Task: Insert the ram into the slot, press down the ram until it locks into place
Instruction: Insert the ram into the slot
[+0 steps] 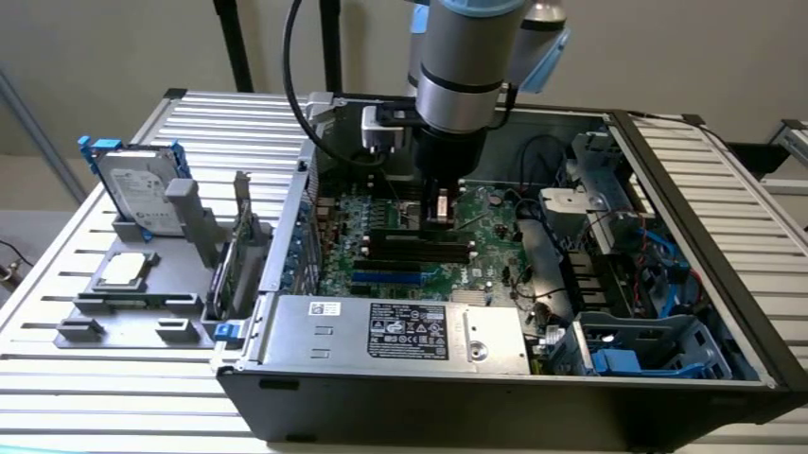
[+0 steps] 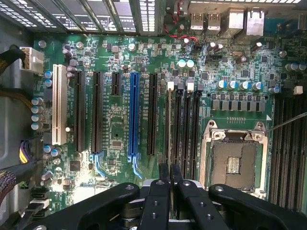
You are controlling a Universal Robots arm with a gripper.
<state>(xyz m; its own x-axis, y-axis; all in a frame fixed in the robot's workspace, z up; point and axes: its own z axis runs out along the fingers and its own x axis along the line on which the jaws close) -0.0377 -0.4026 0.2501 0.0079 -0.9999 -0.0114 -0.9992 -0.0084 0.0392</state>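
Observation:
My gripper point(image 2: 170, 171) hangs low over the motherboard point(image 2: 115, 129) inside the open computer case point(image 1: 505, 378). Its two black fingers point(image 2: 164, 175) stand almost together, shut on the ram point(image 2: 169, 124). I see the ram edge-on as a thin green line. It runs along the outermost of several parallel black memory sockets, the slot point(image 2: 173, 139), on the side towards the blue socket. A white end clip point(image 2: 170, 86) sits at the slot's far end. I cannot tell how deep the ram sits. In the exterior view the gripper point(image 1: 441, 213) reaches down to the black sockets point(image 1: 417, 248).
A blue socket point(image 2: 134, 115) and black expansion sockets lie beside the memory sockets; the open CPU socket point(image 2: 233, 163) is on the other side. The power supply point(image 1: 378, 326) and drive cage point(image 1: 644, 345) crowd the case. Outside stand a hard drive point(image 1: 132, 189) and an upright expansion card point(image 1: 240, 246).

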